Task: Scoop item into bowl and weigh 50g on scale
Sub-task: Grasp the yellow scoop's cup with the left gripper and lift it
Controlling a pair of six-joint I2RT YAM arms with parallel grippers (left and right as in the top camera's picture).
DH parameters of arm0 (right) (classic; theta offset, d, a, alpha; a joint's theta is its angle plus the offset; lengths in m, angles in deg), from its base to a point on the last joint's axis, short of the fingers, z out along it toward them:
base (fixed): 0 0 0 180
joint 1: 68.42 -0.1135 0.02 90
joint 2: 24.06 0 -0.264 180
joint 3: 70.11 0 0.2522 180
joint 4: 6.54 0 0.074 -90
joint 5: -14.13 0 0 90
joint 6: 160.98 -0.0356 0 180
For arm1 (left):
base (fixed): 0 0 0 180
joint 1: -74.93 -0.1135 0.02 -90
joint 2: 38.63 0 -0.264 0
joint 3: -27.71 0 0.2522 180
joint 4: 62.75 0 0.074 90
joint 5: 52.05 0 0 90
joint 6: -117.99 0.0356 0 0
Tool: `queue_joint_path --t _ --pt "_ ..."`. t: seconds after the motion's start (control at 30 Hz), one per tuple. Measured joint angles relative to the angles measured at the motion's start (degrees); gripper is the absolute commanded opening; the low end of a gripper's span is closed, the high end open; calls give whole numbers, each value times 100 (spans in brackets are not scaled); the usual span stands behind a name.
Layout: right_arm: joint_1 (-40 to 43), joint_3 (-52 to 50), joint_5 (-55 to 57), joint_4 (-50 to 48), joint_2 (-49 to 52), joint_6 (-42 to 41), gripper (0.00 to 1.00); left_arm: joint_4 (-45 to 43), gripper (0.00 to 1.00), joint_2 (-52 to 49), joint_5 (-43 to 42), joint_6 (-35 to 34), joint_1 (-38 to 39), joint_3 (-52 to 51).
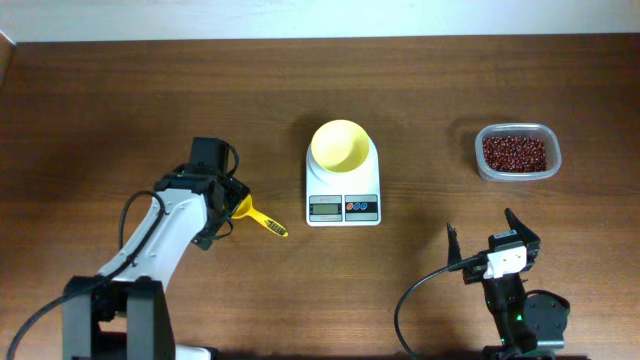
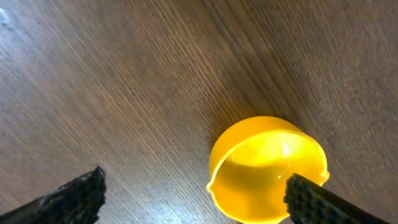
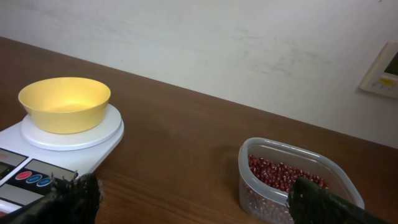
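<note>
The pale yellow bowl (image 1: pixel 340 145) (image 3: pixel 65 102) sits empty on the white scale (image 1: pixel 343 200) (image 3: pixel 81 140) at the table's middle. The dark red-brown beans (image 1: pixel 515 152) (image 3: pixel 278 173) fill a clear tub (image 1: pixel 546 152) (image 3: pixel 249 180) at the right. A bright yellow scoop (image 1: pixel 256 216) (image 2: pixel 267 165) lies on the table left of the scale. My left gripper (image 1: pixel 229 212) (image 2: pixel 196 199) hangs open low over the scoop's cup, whose rim lies beside the right finger (image 2: pixel 323 202). My right gripper (image 1: pixel 482 228) (image 3: pixel 199 202) stands open and empty near the front edge, short of the tub.
The wooden table (image 1: pixel 120 100) carries nothing else. A pale wall (image 3: pixel 217 43) runs along the table's far edge, and a small panel (image 3: pixel 382 70) is mounted on it at the right.
</note>
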Motion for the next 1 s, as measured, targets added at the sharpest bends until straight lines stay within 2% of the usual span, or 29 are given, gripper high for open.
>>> queue_joint_path --t 0.07,0.13,0.27,0.33,0.4,0.57,0.77,1.0 --pt "0 0 0 0 0 2 99 -17 84 -68 -55 2 0 0" --pt "0 0 0 0 0 0 99 -28 76 -98 -98 -7 0 0" --pt "0 0 0 0 0 0 99 -179 72 -225 -120 -7 0 0" --pt "0 0 0 0 0 0 99 -199 61 -363 -120 -9 0 0" --pt "0 0 0 0 0 0 99 -199 58 -474 -138 0 0 0" --pt "0 0 0 0 0 0 99 -369 56 -608 -146 -107 0 -7" --pt "0 0 0 0 0 0 99 -505 47 -608 -151 -157 0 -7" --pt "0 0 0 0 0 0 99 -505 45 -608 -157 -160 0 -7"
